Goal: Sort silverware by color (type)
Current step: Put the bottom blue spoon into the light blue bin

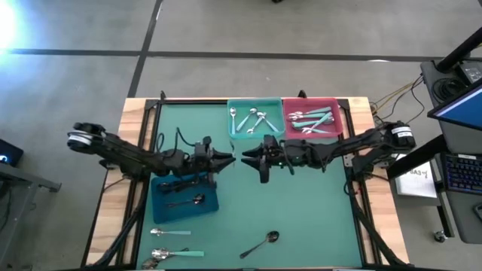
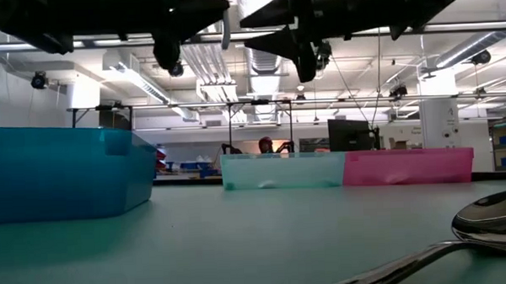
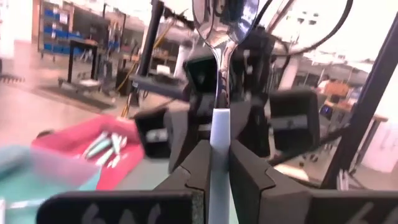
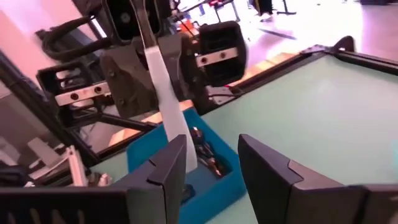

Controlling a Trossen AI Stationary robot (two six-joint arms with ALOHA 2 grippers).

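Observation:
A spoon with a pale mint handle [image 3: 219,134] and a shiny bowl [image 3: 217,22] stands upright in the air over the table's middle. My left gripper [image 1: 226,158] is shut on it, reaching in level from the left. My right gripper [image 1: 245,156] faces it from the right, open. The handle's lower end [image 4: 186,149] hangs just inside one of its fingers [image 4: 169,171]. Loose spoons lie near the front edge: a silver one [image 1: 169,232], a mint-handled one [image 1: 179,254] and a dark one [image 1: 261,243]. My left gripper pinches the spoon's pale handle [image 3: 219,134] between its two fingers, which come level from the table's left and lie across it. The spoon stands upright, bowl on top, lifted clear of the table. Whether my right gripper's finger touches the handle's lower end I cannot tell.
A blue bin [image 1: 184,194] with dark spoons sits below my left arm. A teal bin [image 1: 254,119] with silver spoons and a pink bin [image 1: 312,118] with mint-handled spoons stand side by side at the far edge. Bare green mat [image 1: 309,218] lies at the front right.

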